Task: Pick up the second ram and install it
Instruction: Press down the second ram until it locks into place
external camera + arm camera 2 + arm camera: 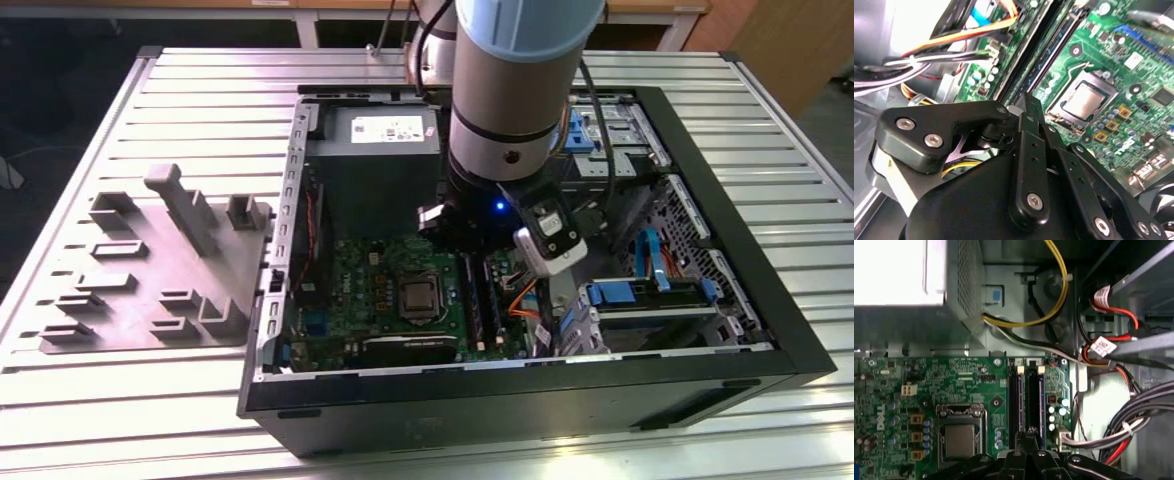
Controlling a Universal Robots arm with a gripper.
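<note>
The second ram [1053, 54], a long narrow dark blue-green circuit strip, is seen on edge in one of two long black plastic slots [1015, 400] on the green circuit mobo [974, 385], inside the open black PC case [534, 410]. Whether it is fully seated cannot be told. In the second wrist view it runs straight away from the tips of the black metal fingers [1031, 135]. These are drawn together w/ no gap showing, and their tips sit at or just above the strip's near end. Contact cannot be confirmed.

Just beside the slots a square silver CPU [960, 440] is held in its metal frame. On the slots' other side a row of small round capacitors [1052, 415] and a white plug w/ grey wires [1064, 437] are crowded in close. A yellow cable [1061, 290] loops near the grey perforated-metal PSU box [961, 280], beyond the slots' far ends. Red and black wire bundles [1119, 440] hang near the case wall. Bright blue plastic drive brackets [627, 292] are seen towards the exterior view's right.

The grey-and-silver robot arm [514, 90] is held approx. vertical and reaches down into the case, w/ its wrist low over the mobo. The case is set on a ribbed metal counter [200, 90]. A grey moulded parts fixture [160, 270] lies on the counter to the exterior view's left, apart from the case.
</note>
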